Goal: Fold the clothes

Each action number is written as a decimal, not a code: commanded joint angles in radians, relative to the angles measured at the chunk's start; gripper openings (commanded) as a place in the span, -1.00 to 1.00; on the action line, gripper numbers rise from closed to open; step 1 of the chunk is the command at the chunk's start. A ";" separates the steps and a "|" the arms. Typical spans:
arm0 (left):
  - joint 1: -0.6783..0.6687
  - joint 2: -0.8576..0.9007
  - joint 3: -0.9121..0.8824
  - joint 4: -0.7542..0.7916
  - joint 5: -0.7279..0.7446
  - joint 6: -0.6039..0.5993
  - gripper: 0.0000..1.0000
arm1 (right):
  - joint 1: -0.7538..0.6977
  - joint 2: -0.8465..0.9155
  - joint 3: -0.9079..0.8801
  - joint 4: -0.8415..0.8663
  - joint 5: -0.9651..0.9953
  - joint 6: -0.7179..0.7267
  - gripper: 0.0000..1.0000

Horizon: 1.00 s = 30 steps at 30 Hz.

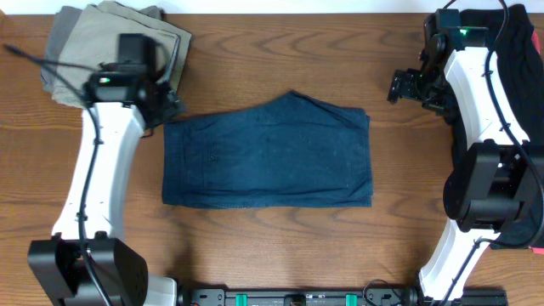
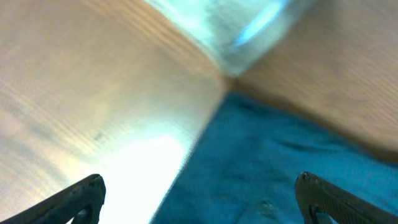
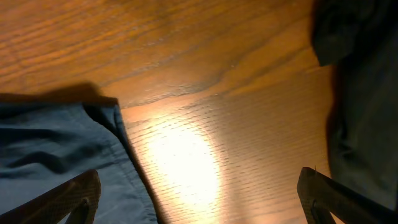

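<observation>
Closest in, on the left wrist view, the left gripper has its jaws spread wide. One tip sits over bare wood and the other over blue cloth, with a corner of the navy shorts between them; neither tip touches the fabric. From overhead, the navy shorts lie flat in the middle of the table, folded into a rough rectangle. Their long axis runs from 9 o'clock to 3 o'clock, and a low peak in the far edge points toward 12. Which end carries the waistband is not clear. The left gripper is at the shorts' 10 o'clock corner. The right gripper is off their 2 o'clock corner, apart from the cloth. Its own camera shows it spread just as wide over lit wood and holding nothing, with the shorts' corner at 9 o'clock and the black garment at 3. Farther out, the khaki and grey shorts are stacked at the table's 10 o'clock corner, behind the left arm. The black garment hangs along the 3 o'clock edge, behind the right arm.
</observation>
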 commanded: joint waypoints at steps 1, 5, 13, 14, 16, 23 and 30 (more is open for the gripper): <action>0.105 0.031 0.000 -0.038 0.111 0.066 0.96 | -0.003 0.000 0.005 -0.009 0.071 -0.003 0.99; 0.218 0.060 -0.024 -0.056 0.302 0.207 0.96 | -0.003 0.000 0.005 -0.017 0.078 -0.003 0.99; 0.351 0.126 -0.098 -0.057 0.637 0.423 0.95 | -0.003 0.000 0.005 -0.017 0.077 -0.003 0.99; 0.356 0.137 -0.107 -0.051 0.645 0.430 0.96 | -0.002 0.000 0.005 -0.017 0.077 -0.003 0.98; 0.360 0.164 -0.126 -0.037 0.646 0.442 0.96 | -0.002 0.000 0.005 -0.017 0.077 -0.003 0.98; 0.360 0.249 -0.142 -0.015 0.647 0.444 0.95 | -0.002 0.000 0.005 -0.017 0.077 -0.003 0.98; 0.360 0.333 -0.146 -0.027 0.669 0.442 0.96 | -0.002 0.000 0.005 -0.017 0.077 -0.003 0.98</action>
